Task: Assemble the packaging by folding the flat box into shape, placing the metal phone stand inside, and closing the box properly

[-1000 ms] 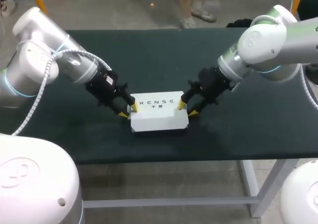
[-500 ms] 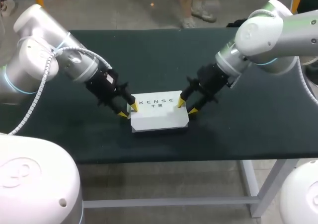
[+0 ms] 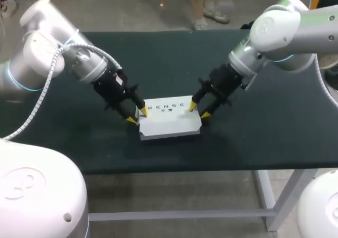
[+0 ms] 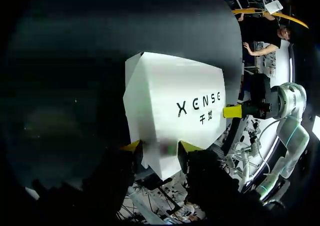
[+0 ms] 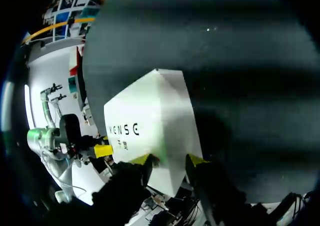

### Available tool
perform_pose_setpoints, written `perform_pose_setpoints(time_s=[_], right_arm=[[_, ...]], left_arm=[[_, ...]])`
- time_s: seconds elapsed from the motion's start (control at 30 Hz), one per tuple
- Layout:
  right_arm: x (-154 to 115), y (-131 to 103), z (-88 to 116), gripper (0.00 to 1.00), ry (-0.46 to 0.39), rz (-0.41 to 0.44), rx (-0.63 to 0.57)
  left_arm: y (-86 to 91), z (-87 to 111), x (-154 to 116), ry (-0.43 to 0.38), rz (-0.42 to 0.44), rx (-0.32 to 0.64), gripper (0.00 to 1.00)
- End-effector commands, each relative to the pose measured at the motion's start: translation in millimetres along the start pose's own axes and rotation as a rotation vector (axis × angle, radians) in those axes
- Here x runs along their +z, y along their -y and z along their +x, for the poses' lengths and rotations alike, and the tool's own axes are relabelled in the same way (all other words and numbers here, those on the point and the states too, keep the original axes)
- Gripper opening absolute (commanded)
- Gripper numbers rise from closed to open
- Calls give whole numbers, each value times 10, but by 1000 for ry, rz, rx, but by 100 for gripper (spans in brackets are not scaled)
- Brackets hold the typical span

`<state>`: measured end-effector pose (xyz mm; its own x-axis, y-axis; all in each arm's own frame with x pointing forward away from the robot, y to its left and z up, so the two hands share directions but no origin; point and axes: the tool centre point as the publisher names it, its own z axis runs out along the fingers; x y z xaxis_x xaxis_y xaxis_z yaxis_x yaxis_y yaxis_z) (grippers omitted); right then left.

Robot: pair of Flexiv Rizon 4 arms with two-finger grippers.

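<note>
Arms rose | left gripper (image 3: 137,115), right gripper (image 3: 198,110) narrowly clamped box (image 3: 169,119) ends, 9 and 3 o'clock | uneven pull could buckle it.

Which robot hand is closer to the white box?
Neither, it's a tie: the left gripper pinches the left end of the white box, and the right gripper pinches its right end.

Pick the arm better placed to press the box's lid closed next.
Right, marginally: right hand pinches the box end where the near corner looks angled, maybe unseated; left hand pinches the opposite end.
</note>
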<state>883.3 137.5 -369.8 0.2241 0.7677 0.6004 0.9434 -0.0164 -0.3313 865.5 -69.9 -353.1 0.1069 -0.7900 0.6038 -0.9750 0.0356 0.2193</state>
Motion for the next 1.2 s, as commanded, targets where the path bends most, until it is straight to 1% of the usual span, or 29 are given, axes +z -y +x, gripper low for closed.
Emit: perform_pose_setpoints(time_s=[0.03, 1.2], right_arm=[[-15, -34, 36, 48, 3, 16, 5], [-99, -67, 176, 47, 10, 98, 70]], left_arm=[[40, 32, 0, 3, -15, -3, 49], [70, 188, -64, -3, -141, -74, 48]])
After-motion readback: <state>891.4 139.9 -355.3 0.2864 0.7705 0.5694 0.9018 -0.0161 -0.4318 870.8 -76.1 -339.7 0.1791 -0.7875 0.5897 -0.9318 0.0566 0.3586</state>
